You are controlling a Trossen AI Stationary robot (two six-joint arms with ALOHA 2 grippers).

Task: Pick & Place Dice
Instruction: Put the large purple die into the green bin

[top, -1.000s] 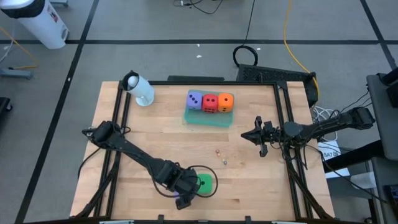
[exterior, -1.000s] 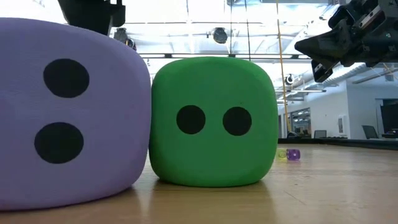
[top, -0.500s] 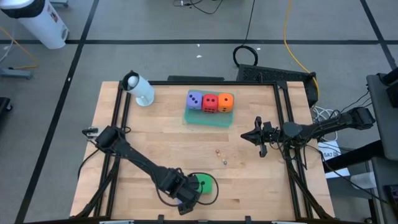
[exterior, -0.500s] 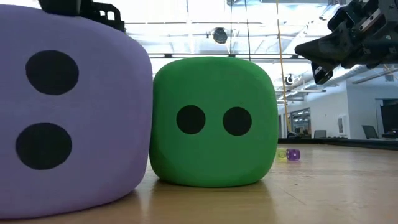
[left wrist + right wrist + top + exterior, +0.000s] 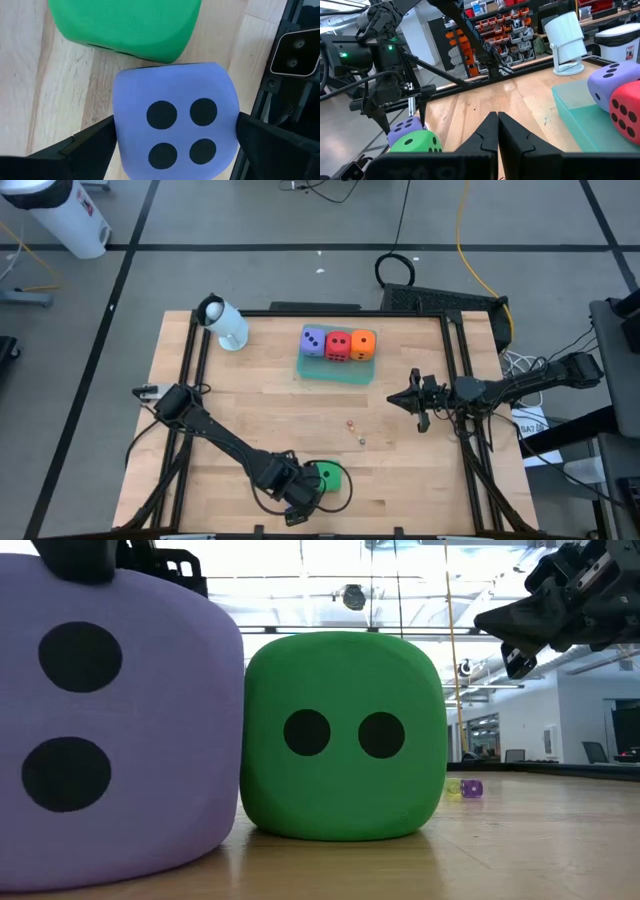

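Purple foam die with dark pips [image 5: 175, 132] sits at the table's near edge, touching the green foam die [image 5: 125, 25]. My left gripper [image 5: 175, 142] straddles it, fingers spread either side, apparently poised to clamp. My right gripper [image 5: 497, 132] waits closed, well apart.

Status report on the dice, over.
Left end effector straddles purple die, grip unconfirmed. Green die alongside. Right end effector shut, idle.
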